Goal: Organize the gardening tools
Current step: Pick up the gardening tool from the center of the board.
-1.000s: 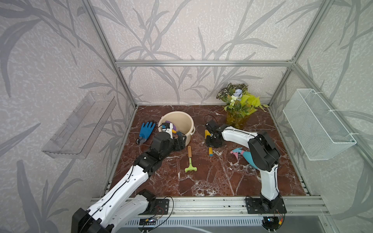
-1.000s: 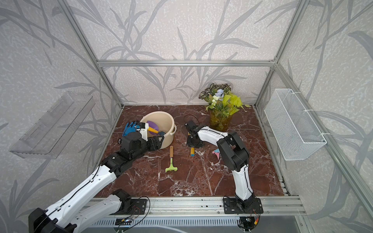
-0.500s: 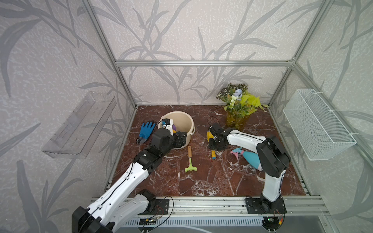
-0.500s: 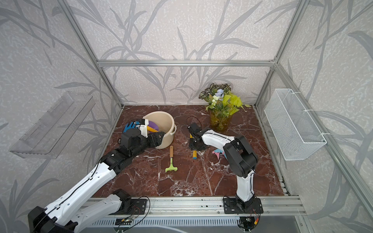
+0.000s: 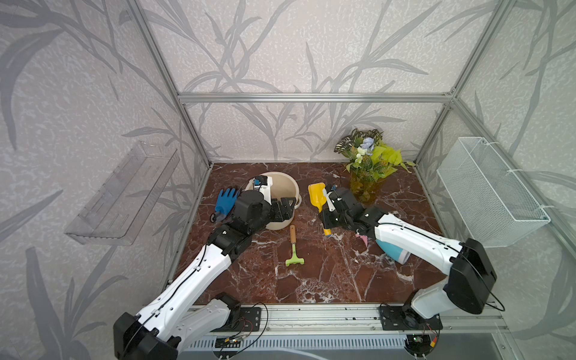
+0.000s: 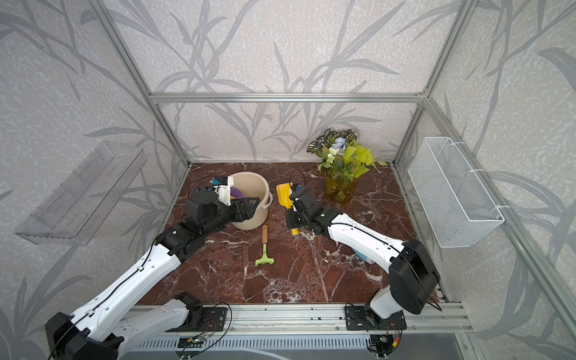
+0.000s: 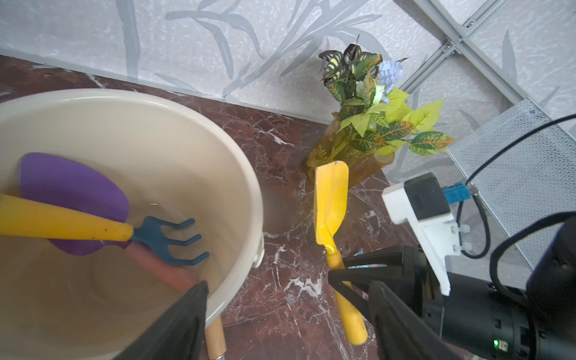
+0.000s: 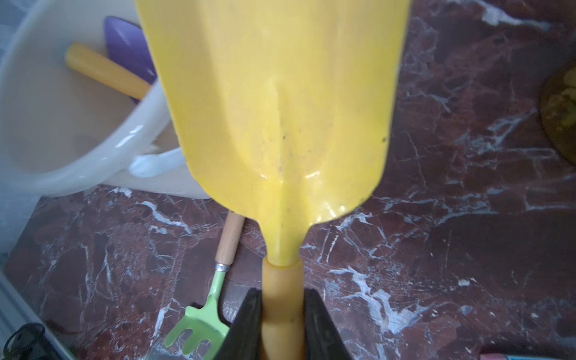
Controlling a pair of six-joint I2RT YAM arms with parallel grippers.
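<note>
My right claw point(image 8: 282, 299) is clamped on the scoop's point(image 8: 274, 109) handle, its blade tilted up beside the bucket point(image 5: 293, 187). My left claw point(image 5: 285, 207) is spread wide, empty, at the bucket's rim. Trowel point(image 7: 71, 193) and fork point(image 7: 168, 240) lie inside; rake point(image 5: 293, 249) and bottle point(image 5: 391, 251) lie on the desk point(image 5: 311, 280)

Right arm point(image 5: 414, 243): elbow swung outward toward the front rail point(image 5: 311, 315), forearm now across the spray bottle point(image 5: 393, 252). Blade of yellow scoop point(image 5: 316, 194): lifted higher in the right gripper point(image 5: 328, 215). Left gripper point(image 5: 286, 208): jaws spread wider.
</note>
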